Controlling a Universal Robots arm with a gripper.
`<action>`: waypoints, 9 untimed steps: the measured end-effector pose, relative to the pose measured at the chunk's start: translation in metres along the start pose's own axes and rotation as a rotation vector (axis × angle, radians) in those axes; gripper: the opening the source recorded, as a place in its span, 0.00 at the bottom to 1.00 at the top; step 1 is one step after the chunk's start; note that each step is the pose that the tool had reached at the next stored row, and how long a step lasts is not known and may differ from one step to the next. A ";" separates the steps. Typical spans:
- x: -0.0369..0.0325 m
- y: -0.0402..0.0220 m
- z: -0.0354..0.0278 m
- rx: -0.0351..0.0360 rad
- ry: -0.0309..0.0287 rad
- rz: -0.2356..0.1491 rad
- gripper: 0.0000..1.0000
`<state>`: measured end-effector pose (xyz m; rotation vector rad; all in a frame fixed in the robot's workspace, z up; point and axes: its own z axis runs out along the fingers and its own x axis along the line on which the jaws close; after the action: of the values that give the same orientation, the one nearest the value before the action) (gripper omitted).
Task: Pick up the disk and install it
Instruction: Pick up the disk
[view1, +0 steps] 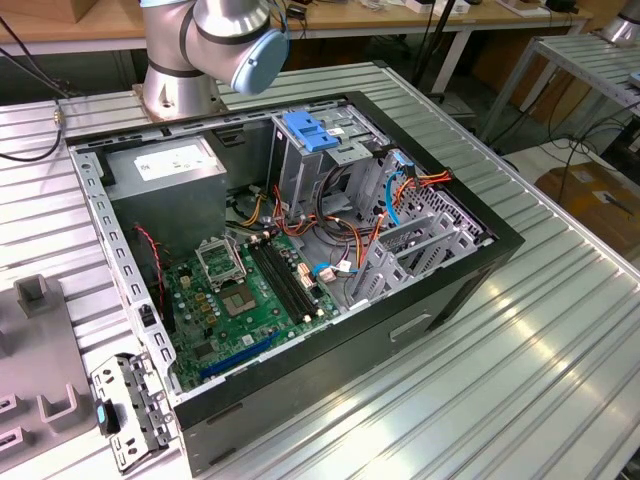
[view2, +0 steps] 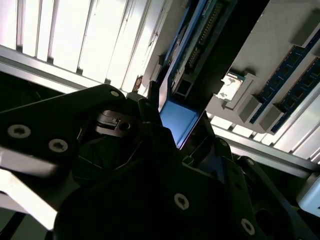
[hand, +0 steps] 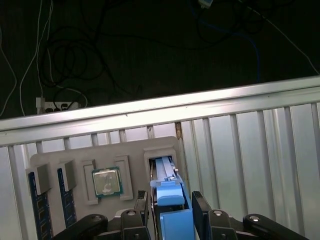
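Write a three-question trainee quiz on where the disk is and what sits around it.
1. True or false: the disk is already mounted inside the computer case.
2. Which item lies in the grey tray, beside the disk's slot? A) processor chip B) screwdriver C) cooling fan
3. Fill in: the gripper sits astride the blue-framed ____.

Key: 1 false, it stands in the grey tray's slot; 2 A; 3 disk.

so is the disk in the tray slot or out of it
In it: in the first wrist view the disk stands on edge in the grey tray's slot, with the gripper astride it.
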<state>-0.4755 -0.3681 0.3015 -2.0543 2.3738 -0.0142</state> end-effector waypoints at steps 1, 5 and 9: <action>0.0000 0.0000 0.0006 0.0001 -0.0001 0.000 0.48; 0.0000 0.0001 0.0026 -0.0003 0.0002 0.000 0.48; 0.0000 0.0000 0.0035 -0.0001 0.0001 0.000 0.48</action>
<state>-0.4755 -0.3681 0.2981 -2.0544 2.3739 -0.0141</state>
